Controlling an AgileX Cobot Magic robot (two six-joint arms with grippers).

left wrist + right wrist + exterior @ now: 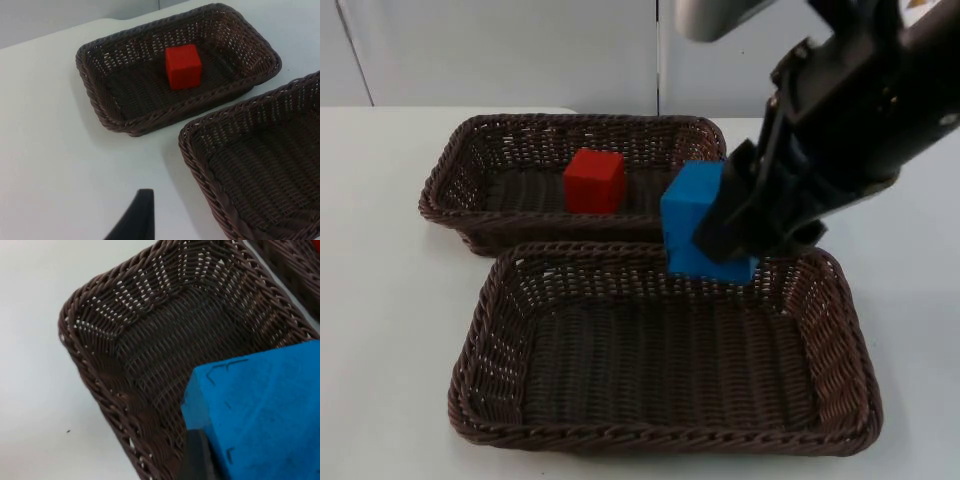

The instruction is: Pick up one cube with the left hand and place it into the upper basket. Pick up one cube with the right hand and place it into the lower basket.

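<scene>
— Baskets first, please: where are they on the white table [380,300]?

— Two dark brown wicker baskets stand close together. The upper basket [450,180] is nearer to the grey wall [500,50], and the lower basket [480,330] is just in front of it; their long rims are almost touching.

— And the cubes?

— The red cube [594,180] rests on the floor of the upper basket, about in the middle. The left wrist view shows it too [183,66], upright, apart from the basket walls. The blue cube [692,215] is in the air, held by the right gripper [720,235] over the far rim of the lower basket, near its right half. It is tilted. In the right wrist view the blue cube [260,410] hangs above the long far side of the lower basket [100,365], and the floor of this basket is bare below it.

— How do the jaws stand?

— The jaws of the right gripper are clamped on the blue cube. For the left gripper, one black fingertip [137,220] appears over the bare table [60,150], beside the two baskets; whether its jaws are apart or together I cannot tell.
</scene>
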